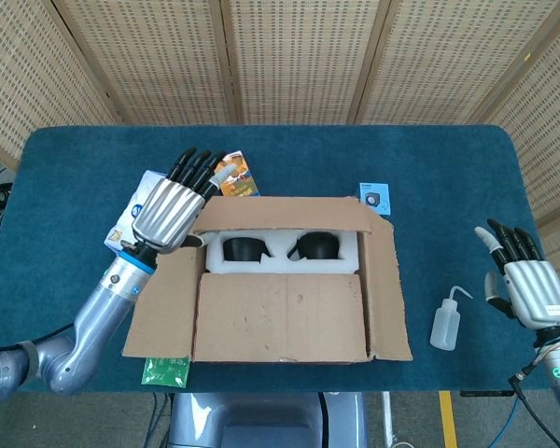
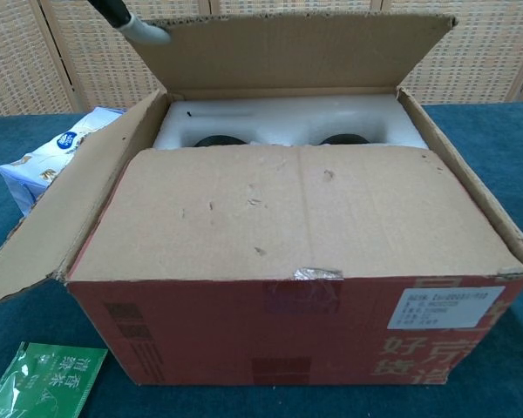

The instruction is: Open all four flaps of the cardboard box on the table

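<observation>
We observed the brown cardboard box (image 1: 289, 280) standing on the blue cloth-covered table (image 1: 429, 159), near its front edge; the far long flap (image 2: 296, 48) stood raised, roughly upright, and the near long flap (image 2: 296, 209) lay flat over the front half of the opening; both short side flaps, the left side flap (image 1: 163, 299) and the right side flap (image 1: 387, 289), were folded outward; under the raised flap we saw a white foam insert (image 1: 280, 252) with two dark round recesses; the left hand (image 1: 173, 210) sat at the far left corner of the box, its dark fingers extended and lying close together, pointing away from the robot; in the chest view one pale fingertip (image 2: 144, 30) touched the upper left edge of the raised flap; we could not tell whether the hand pinched the flap or merely pressed against it; the right hand (image 1: 527, 285) hovered well apart from the box near the table's right edge, fingers spread and holding nothing; a white squeeze bottle (image 1: 445, 322) stood right of the box; a white and blue packet (image 1: 140, 219) lay left of it, an orange card (image 1: 238, 175) and a small blue square card (image 1: 374, 197) behind it, and a green sachet (image 1: 165, 371) at the front left corner
</observation>
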`<state>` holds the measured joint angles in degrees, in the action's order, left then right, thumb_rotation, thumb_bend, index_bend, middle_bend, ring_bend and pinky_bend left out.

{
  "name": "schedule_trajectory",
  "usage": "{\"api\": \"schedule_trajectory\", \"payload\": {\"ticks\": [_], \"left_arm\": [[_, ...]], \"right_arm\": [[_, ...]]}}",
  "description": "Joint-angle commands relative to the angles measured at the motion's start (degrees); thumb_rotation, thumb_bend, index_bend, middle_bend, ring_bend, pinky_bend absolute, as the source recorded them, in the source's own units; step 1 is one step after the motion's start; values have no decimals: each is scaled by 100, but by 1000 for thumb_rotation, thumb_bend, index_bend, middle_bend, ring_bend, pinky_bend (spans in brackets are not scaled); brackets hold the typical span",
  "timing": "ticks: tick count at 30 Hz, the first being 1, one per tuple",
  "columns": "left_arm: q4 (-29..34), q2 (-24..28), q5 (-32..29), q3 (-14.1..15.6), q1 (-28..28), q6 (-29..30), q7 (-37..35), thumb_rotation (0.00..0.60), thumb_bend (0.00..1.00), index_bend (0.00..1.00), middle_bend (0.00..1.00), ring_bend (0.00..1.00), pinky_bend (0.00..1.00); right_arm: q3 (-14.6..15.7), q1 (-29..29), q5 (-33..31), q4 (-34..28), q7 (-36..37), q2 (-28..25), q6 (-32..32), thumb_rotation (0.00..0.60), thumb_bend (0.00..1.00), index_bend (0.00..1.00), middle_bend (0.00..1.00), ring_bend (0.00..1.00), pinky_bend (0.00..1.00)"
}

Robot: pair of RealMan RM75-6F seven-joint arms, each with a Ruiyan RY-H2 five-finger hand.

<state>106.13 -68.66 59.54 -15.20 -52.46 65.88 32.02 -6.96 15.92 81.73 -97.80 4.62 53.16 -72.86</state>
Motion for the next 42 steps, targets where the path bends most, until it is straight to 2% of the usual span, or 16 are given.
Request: {"api": "schedule_trajectory", "payload": {"ticks": [1, 15, 20, 25, 29, 35, 39, 42], "left_arm": [[-195, 2, -122, -147, -101, -53, -5, 528, 241, 22, 0, 0, 0], [-1588, -621, -249, -473, -712, -194, 314, 525, 238, 4, 0, 0, 0], [-2435, -1046, -515, -510, -992, -314, 665, 495, 236, 0, 0, 0, 0], [-2632, -1259, -613, -534, -1073, -259, 759, 495, 247, 0, 0, 0, 0], [-2488, -1175, -673, -573, -1060, -299, 722, 496, 259, 0, 0, 0, 0], [-1495, -501, -1184, -691, -889, -717, 505, 498, 291, 0, 0, 0, 0], [-833, 39, -1508, -676, -795, -1097, 365, 496, 384, 5, 0, 0, 0], [-396, 442, -1722, -603, -758, -1396, 303, 492, 458, 55, 0, 0, 0]], "right_arm": [[-2, -3, -2, -1, 3, -7, -3, 600, 775, 0, 0, 0, 0], [2, -29, -27, -22, -12, -39, -12, 600, 775, 0, 0, 0, 0], [8, -71, -63, -16, 16, -75, -36, 600, 775, 0, 0, 0, 0], [12, -106, -95, 32, 86, -94, -43, 600, 775, 0, 0, 0, 0], [14, -109, -86, 46, 105, -90, -41, 600, 775, 0, 0, 0, 0], [13, -94, -61, 51, 116, -67, -22, 600, 775, 0, 0, 0, 0], [13, -85, -42, 36, 100, -57, -19, 600, 775, 0, 0, 0, 0], [18, -81, -29, 11, 77, -58, -14, 600, 775, 0, 0, 0, 0]]}}
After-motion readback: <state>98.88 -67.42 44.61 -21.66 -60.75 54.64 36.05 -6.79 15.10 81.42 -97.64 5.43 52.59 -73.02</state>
